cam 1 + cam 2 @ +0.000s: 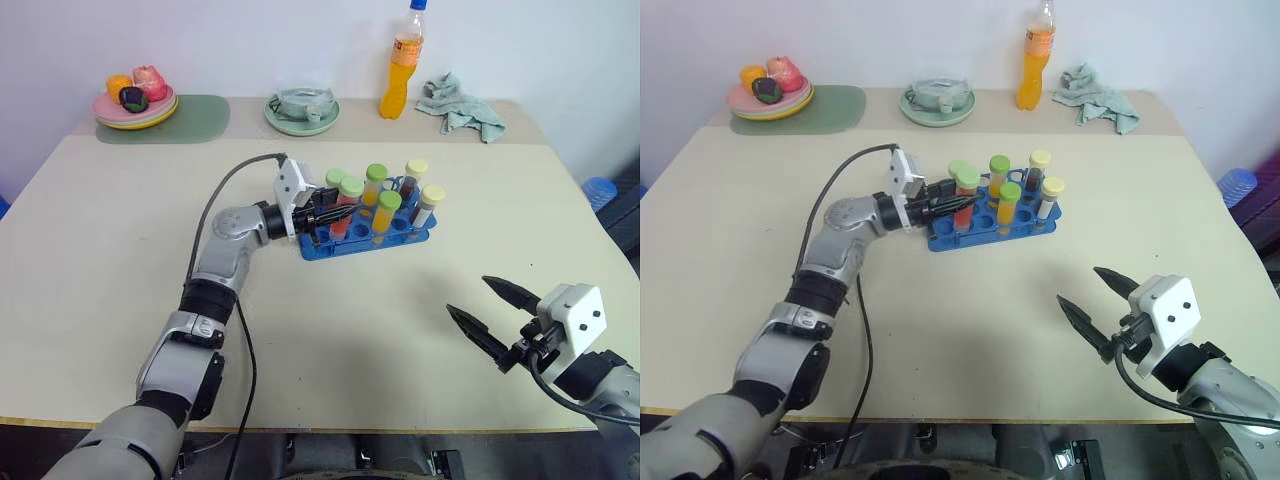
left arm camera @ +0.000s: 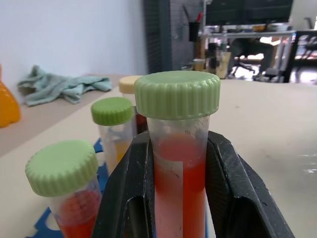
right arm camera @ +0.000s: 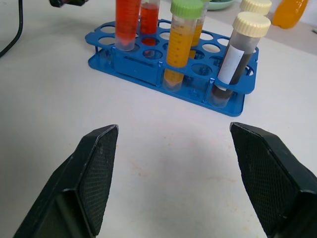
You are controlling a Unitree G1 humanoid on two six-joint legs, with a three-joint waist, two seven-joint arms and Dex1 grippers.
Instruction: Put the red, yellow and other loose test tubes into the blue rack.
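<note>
The blue rack [image 1: 345,247] stands in the middle of the table. It holds red, yellow and dark tubes with green or cream caps. My left gripper [image 1: 334,216] reaches level into the rack's left end and is shut on a red test tube [image 2: 179,173] with a green cap [image 1: 351,186]. The tube is upright between the black fingers [image 2: 124,198]. In the right wrist view its lower end [image 3: 127,29] is just above a hole at the rack's left front. My right gripper [image 1: 468,295] hovers open and holds nothing, well in front of the rack near the table's front right.
An orange drink bottle [image 1: 403,65], a green cloth [image 1: 460,105] and a pale green dish [image 1: 302,110] line the back edge. A plate of fruit [image 1: 135,100] sits on a green mat at the back left. A black cable [image 1: 225,190] arcs from my left wrist.
</note>
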